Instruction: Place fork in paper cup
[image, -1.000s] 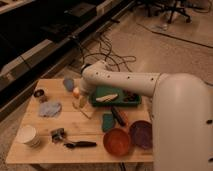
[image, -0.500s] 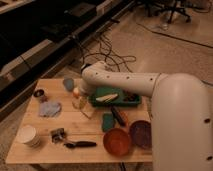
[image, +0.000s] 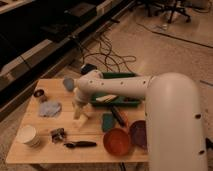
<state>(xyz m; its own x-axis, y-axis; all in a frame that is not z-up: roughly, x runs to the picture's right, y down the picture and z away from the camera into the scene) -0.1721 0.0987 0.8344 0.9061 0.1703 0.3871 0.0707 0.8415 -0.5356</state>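
The paper cup (image: 28, 135) stands upright, white with a wide rim, near the table's front left corner. A pale slender piece lying in the green tray (image: 131, 105) looks like the fork (image: 106, 98), though I cannot be sure of it. My gripper (image: 80, 118) points down over the middle of the table, left of the tray and well to the right of and behind the cup. Its fingers look open, with nothing between them. The white arm runs from it to the right and covers part of the tray.
On the wooden table (image: 95, 152) are a blue cloth (image: 50, 108), a small dark tin (image: 40, 93), a blue-grey cup (image: 67, 83), a small metal object (image: 58, 134), a black-handled tool (image: 80, 144), a teal block (image: 108, 121), a red bowl (image: 118, 141) and a purple bowl (image: 138, 133). Cables lie on the floor behind.
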